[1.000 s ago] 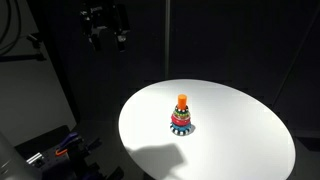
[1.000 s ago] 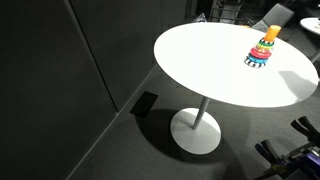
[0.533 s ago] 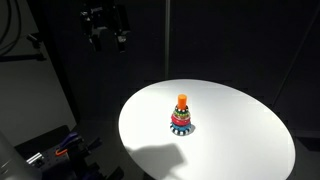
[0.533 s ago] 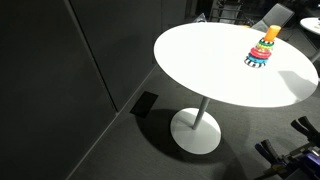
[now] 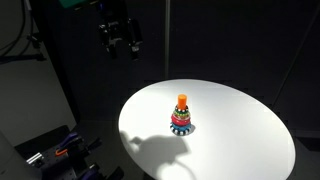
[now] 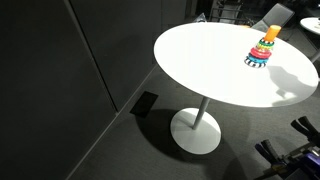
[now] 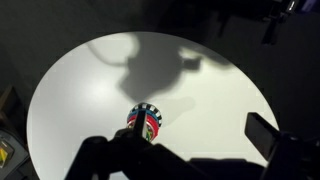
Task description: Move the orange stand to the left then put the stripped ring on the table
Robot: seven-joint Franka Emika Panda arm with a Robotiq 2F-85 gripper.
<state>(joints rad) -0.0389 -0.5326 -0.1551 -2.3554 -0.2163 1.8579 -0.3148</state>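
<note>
One ring stack (image 5: 181,120) on its orange stand (image 5: 182,99) | middle of round white worktop (image 5: 245,125) | striped ring (image 7: 146,111) threaded on it | my jaws spread, empty, high at the stack's 11 o'clock, well apart.

Table top (image 6: 200,60): smooth white, low sheen, prob. laminate. Orange stand (image 5: 182,100) w/ rings (image 5: 181,122) looks like glossy plastic. Floor (image 6: 90,150): dark, matt, carpet-like.

Wrist view overhead; exterior views oblique (table (image 5: 240,125) shared).
</note>
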